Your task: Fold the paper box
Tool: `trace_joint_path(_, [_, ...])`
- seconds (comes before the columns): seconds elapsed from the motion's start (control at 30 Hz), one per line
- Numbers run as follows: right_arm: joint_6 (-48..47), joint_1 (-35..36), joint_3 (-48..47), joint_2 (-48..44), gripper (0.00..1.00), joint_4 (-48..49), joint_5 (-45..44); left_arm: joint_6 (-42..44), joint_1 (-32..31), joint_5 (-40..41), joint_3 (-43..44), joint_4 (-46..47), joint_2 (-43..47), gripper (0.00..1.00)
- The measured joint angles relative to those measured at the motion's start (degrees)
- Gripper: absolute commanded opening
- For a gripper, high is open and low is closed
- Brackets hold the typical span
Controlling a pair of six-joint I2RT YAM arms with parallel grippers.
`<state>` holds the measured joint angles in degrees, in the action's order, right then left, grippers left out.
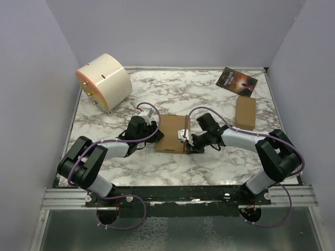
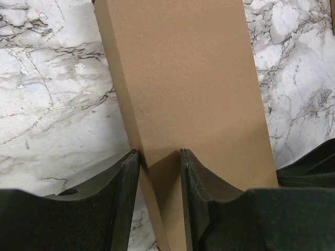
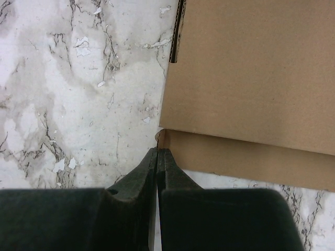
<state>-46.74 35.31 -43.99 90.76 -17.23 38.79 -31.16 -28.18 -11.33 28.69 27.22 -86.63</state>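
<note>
At the middle of the surface [image 1: 220, 162], the paper box [image 1: 171, 133] lies flat between both arms. The left gripper [image 2: 157, 157] is half parted, astride the box's left edge and grasping it, apparently to steady it. The right gripper [image 3: 157, 151] is clenched on a side flap's corner, likely to push that flap in.
</note>
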Motion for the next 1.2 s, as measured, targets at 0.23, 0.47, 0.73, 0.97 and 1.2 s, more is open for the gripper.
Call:
trace_joint_path(0.23, [1.6, 0.0, 0.0, 0.0, 0.01, 0.0, 0.5, -0.1, 0.1, -0.6, -0.1, 0.4, -0.1, 0.37])
trace_joint_path(0.47, [3.3, 0.0, -0.5, 0.2, 0.01, 0.0, 1.4, -0.4, 0.4, -1.7, -0.2, 1.0, -0.4, 0.37])
trace_joint_path(0.73, [4.7, 0.0, -0.9, 0.2, 0.01, -0.2, 2.4, -1.1, 0.6, -2.5, -0.3, 1.8, -0.9, 0.37])
trace_joint_path(0.97, [5.8, 0.0, -0.9, 0.2, 0.01, -0.2, 3.3, -1.7, 0.7, -3.0, -0.3, 2.4, -1.3, 0.36])
trace_joint_path(1.2, [7.7, 0.0, -1.6, 0.4, 0.01, -0.6, 4.0, -2.8, 0.7, -3.7, -0.4, 3.5, -1.8, 0.36])
